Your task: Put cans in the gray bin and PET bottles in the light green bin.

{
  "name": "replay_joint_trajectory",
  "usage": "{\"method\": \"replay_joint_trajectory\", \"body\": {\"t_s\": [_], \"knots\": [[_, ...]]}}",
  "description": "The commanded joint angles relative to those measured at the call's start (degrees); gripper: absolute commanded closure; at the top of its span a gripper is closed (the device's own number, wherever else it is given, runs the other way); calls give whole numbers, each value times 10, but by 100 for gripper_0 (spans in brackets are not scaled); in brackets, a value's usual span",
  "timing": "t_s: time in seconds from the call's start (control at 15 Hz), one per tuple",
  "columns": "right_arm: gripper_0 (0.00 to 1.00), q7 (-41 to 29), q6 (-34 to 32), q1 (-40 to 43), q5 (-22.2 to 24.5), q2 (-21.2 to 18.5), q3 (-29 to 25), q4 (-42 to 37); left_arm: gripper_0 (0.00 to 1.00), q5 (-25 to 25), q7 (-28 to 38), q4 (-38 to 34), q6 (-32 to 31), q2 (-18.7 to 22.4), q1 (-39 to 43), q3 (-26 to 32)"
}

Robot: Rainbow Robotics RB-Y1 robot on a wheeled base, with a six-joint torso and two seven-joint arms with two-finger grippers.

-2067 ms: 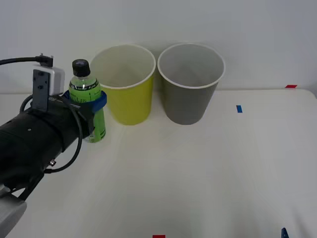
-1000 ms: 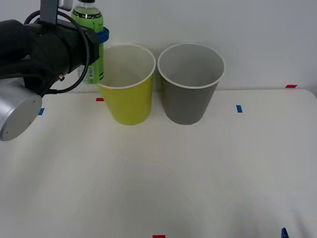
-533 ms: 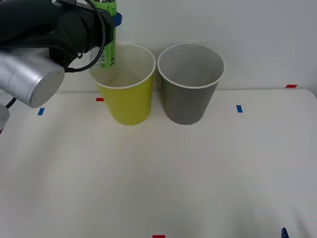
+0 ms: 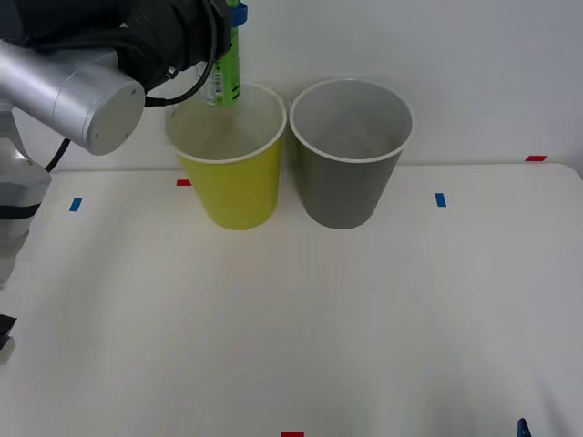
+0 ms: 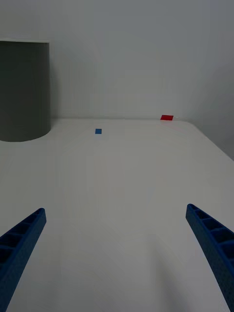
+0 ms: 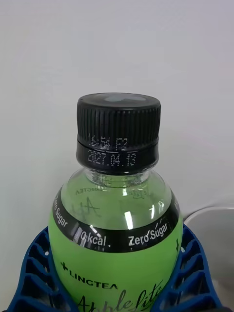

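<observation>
Counter (image 4: 364, 319): white, against a plain white wall, small red and blue tape marks.
Bins: light green bin (image 4: 232, 173) touching gray bin (image 4: 351, 168), both upright.
Bottle (image 4: 225, 68): upright, cap up, above light green bin's rim.
Left pincer (image 4: 228, 27): clamped around bottle.
Right pincer (image 5: 117, 253): spread wide, low over counter.

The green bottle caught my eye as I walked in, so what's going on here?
The left pincer is shut on the PET bottle, holding it upright in the air over the light green bin. The gray bin stands right beside it. The right pincer waits open, low over the table.
</observation>
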Motion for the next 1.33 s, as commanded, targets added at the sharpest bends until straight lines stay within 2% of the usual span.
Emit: {"method": "replay_joint_trajectory", "body": {"t_s": [0.07, 0.87, 0.93, 1.0, 1.07, 1.33], "knots": [[0, 0, 0, 0, 0, 0, 0, 0, 100, -34, -3, 3, -6, -6, 0, -20], [0, 0, 0, 0, 0, 0, 0, 0, 100, -43, 6, 3, -7, -1, 0, -20], [0, 0, 0, 0, 0, 0, 0, 0, 90, -43, 8, 3, -7, 0, 0, -20], [0, 0, 0, 0, 0, 0, 0, 0, 17, -44, 10, 3, -8, 2, 0, -20], [0, 0, 0, 0, 0, 0, 0, 0, 0, -45, 12, 3, -7, 3, 1, -20], [0, 0, 0, 0, 0, 0, 0, 0, 0, -44, 22, 3, -7, 13, 2, -20]]}}
